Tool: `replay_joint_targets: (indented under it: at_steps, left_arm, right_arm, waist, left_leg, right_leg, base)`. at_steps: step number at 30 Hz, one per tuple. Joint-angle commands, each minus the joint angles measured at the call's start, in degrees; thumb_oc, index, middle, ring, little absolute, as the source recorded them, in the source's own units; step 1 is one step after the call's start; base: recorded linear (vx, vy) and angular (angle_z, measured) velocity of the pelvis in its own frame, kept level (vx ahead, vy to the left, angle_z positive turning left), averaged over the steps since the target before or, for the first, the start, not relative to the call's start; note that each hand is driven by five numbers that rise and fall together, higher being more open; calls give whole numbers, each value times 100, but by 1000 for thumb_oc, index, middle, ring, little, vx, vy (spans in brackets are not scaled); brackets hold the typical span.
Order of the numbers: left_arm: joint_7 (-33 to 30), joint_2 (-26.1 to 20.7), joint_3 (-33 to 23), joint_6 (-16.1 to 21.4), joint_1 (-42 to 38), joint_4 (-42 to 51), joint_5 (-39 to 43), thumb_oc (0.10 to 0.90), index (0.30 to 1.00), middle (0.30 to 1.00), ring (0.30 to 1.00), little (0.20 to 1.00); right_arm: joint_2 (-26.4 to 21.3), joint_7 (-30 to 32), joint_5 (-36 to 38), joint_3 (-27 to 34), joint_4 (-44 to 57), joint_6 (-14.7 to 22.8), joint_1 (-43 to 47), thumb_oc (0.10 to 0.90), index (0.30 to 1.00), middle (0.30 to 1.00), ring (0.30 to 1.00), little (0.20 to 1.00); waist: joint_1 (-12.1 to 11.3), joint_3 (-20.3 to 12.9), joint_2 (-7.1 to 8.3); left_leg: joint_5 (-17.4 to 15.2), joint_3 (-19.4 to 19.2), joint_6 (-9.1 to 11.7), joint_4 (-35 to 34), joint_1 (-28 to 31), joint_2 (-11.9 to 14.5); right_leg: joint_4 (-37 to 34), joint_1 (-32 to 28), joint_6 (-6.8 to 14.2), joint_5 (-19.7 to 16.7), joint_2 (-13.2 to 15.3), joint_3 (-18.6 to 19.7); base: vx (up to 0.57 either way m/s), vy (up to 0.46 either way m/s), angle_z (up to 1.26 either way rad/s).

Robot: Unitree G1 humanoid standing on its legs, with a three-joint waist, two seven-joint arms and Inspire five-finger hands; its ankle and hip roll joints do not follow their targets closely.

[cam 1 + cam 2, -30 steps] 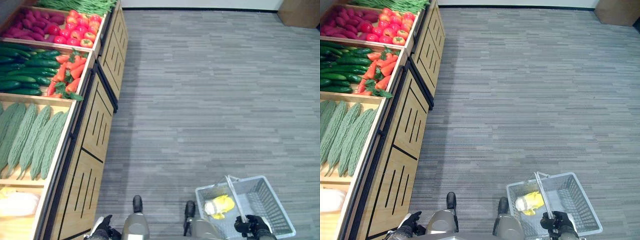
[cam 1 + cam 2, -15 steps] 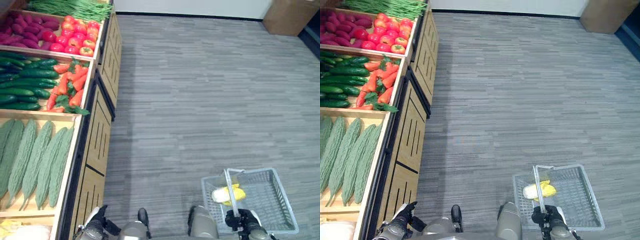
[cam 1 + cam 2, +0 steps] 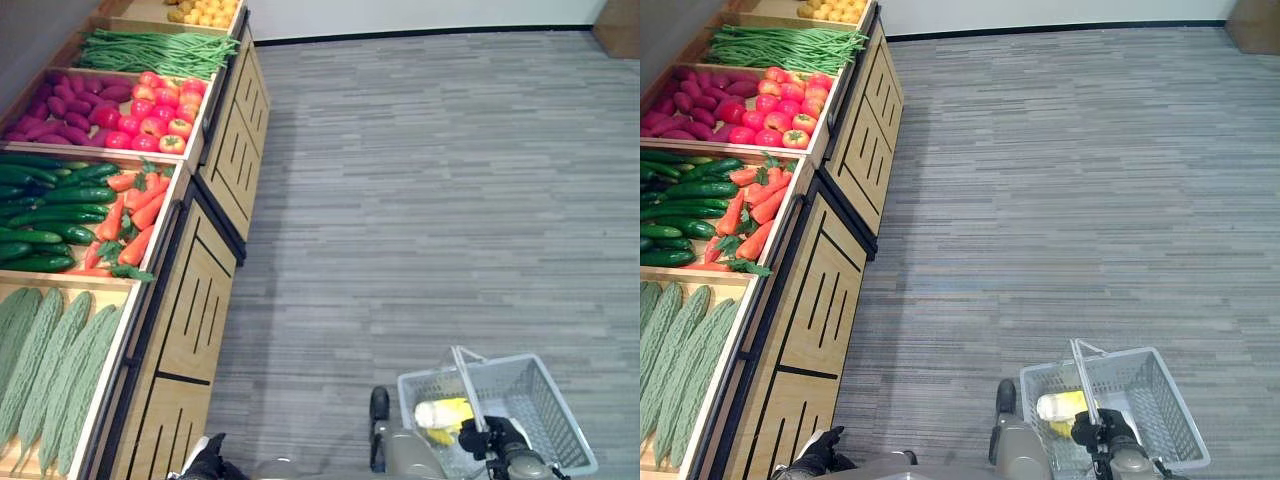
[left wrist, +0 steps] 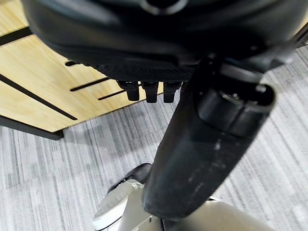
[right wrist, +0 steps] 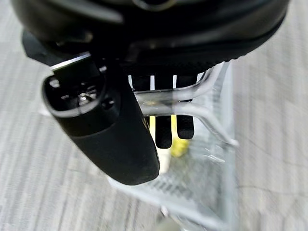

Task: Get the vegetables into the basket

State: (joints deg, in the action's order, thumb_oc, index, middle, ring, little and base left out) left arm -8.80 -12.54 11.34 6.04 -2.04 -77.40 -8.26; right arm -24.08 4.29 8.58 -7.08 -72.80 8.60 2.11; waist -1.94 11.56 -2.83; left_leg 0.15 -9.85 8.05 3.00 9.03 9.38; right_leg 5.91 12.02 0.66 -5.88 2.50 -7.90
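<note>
Our right hand (image 3: 1102,432) hangs low at our right side, its fingers (image 5: 163,130) curled round the clear handle (image 3: 465,385) of the grey plastic basket (image 3: 555,405), with the thumb (image 5: 103,134) set beside them. The basket hangs under this hand, its far end reaching away from us over the grey floor (image 3: 430,180). Inside it, just beside the hand on the side toward our body, lies a yellow-leaved Chinese cabbage (image 3: 443,414); its stalk end is pale, and the handle crosses part of it, so we cannot make out its whole length.

Our left hand (image 3: 207,462) hangs low at our left side, close to the wooden front of the produce stand (image 3: 200,290). In its wrist view the fingers (image 4: 150,90) point straight down toward the stand's slotted panel, relaxed and holding nothing, while the thumb (image 4: 207,154) stands out large in front.

Beyond the left hand, the stand's bins run away from us: bitter gourds (image 3: 55,355) nearest, cut off at the edge; then cucumbers (image 3: 45,215) beside carrots (image 3: 130,215); then purple sweet potatoes (image 3: 65,110) beside tomatoes (image 3: 155,115); then green beans (image 3: 150,50); and farthest, small yellow produce (image 3: 205,12) we cannot identify.
</note>
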Motion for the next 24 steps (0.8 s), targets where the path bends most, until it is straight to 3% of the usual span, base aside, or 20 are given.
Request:
replay_joint_targets:
  at_steps: [1, 3, 6, 8, 9, 10, 11, 12, 16, 21, 22, 23, 24]
  left_arm:
    - [16, -170, 168, 39, -159, 113, -105, 900, 1000, 1000, 1000, 1000]
    - [12, -148, 277, 39, -284, 224, -60, 900, 1000, 1000, 1000, 1000]
    - [9, -146, 293, 32, -314, 243, -31, 900, 1000, 1000, 1000, 1000]
    - [0, -147, 377, 21, -329, 207, -107, 900, 1000, 1000, 1000, 1000]
    - [-1, -146, 379, 23, -326, 205, -108, 900, 1000, 1000, 1000, 1000]
    - [-52, -130, 403, 17, -284, 185, -209, 900, 1000, 1000, 1000, 1000]
    - [-54, -128, 405, 18, -279, 184, -210, 900, 1000, 1000, 1000, 1000]
    - [-86, -119, 398, 2, -261, 173, -226, 900, 1000, 1000, 1000, 1000]
    - [-63, -141, 355, -10, -178, 110, -254, 900, 1000, 1000, 1000, 1000]
    - [-12, -238, 388, 17, -84, 167, -376, 900, 1000, 1000, 1000, 1000]
    - [-22, -266, 402, 17, -107, 157, -388, 900, 1000, 1000, 1000, 1000]
    - [-22, -266, 402, 17, -107, 157, -388, 900, 1000, 1000, 1000, 1000]
    - [-46, -314, 337, 28, -143, 186, -317, 900, 1000, 1000, 1000, 1000]
  right_arm:
    - [-171, -38, -49, -27, 213, 288, -65, 400, 300, 300, 300, 300]
    - [-259, -26, -41, 14, 187, 285, -120, 400, 300, 300, 300, 300]
    - [-288, -30, -35, 32, 150, 276, -147, 400, 300, 300, 300, 300]
    - [-306, 30, 15, 190, 10, 243, -277, 400, 300, 300, 300, 300]
    - [-306, 30, 15, 190, 11, 243, -282, 400, 300, 300, 300, 300]
    - [-300, 50, -38, 166, -13, 239, -330, 400, 300, 300, 300, 300]
    - [-300, 51, -38, 166, -13, 239, -335, 400, 300, 300, 300, 300]
    - [-284, 66, -82, 120, -28, 253, -343, 400, 300, 300, 300, 300]
    - [-208, 59, -107, 79, -68, 256, -335, 400, 300, 300, 300, 300]
    - [-111, 27, -162, 82, -90, 231, -383, 400, 300, 300, 300, 300]
    - [-81, 17, -183, 96, -112, 219, -364, 400, 300, 300, 300, 300]
    - [-81, 17, -183, 96, -112, 219, -364, 400, 300, 300, 300, 300]
    - [-48, 37, -192, 97, -86, 210, -280, 400, 300, 300, 300, 300]
  waist:
    - [-68, 216, 224]
    - [-149, 365, 354]
    - [-164, 393, 386]
    - [-195, 398, 381]
    - [-198, 406, 387]
    - [-278, 351, 293]
    - [-275, 352, 302]
    - [-372, 331, 235]
    - [-475, 275, 247]
    - [-545, 125, 411]
    - [-549, 111, 481]
    - [-549, 111, 481]
    - [-555, 100, 561]
  left_leg:
    - [131, 159, -76, 304, -114, -369]
    - [684, 321, 72, 1492, -726, -339]
    - [730, 302, 53, 1660, -849, -318]
    - [574, -90, -110, 817, -1379, -107]
    - [569, -97, -113, 800, -1349, -119]
    - [803, -125, -100, 55, -1632, -7]
    - [826, -129, -96, 2, -1594, -24]
    - [1155, -35, -58, -507, -1762, 118]
    - [1303, -74, -28, -697, -1773, 198]
    - [905, -414, -242, -311, -1717, -45]
    - [702, -513, -354, -134, -1749, -190]
    - [702, -513, -354, -134, -1749, -190]
    - [473, -651, -455, 31, -1794, -336]
  right_leg:
    - [676, 78, 549, 515, 333, 417]
    - [667, -189, 326, 696, 370, 335]
    - [656, -289, 284, 778, 383, 277]
    - [492, -698, 345, 966, 447, 206]
    - [489, -719, 352, 978, 457, 209]
    - [382, -870, 405, 1082, 402, 187]
    - [386, -883, 407, 1099, 414, 185]
    - [376, -1079, 420, 1227, 368, 223]
    - [382, -1450, 453, 1434, 346, 387]
    - [309, -1718, 622, 1485, 608, 635]
    - [294, -1706, 729, 1356, 769, 710]
    - [294, -1706, 729, 1356, 769, 710]
    - [308, -1588, 860, 1092, 913, 825]
  base:
    - [142, -248, 41]
    - [135, -282, 23]
    - [116, -136, 27]
    - [250, -39, 24]
    - [328, 92, 66]
    - [191, 81, 57]
    - [384, 161, 35]
    - [321, 117, -4]
    - [285, 102, -43]
    - [291, 218, -56]
    - [211, 231, -33]
    - [212, 277, -15]
    - [131, 189, -20]
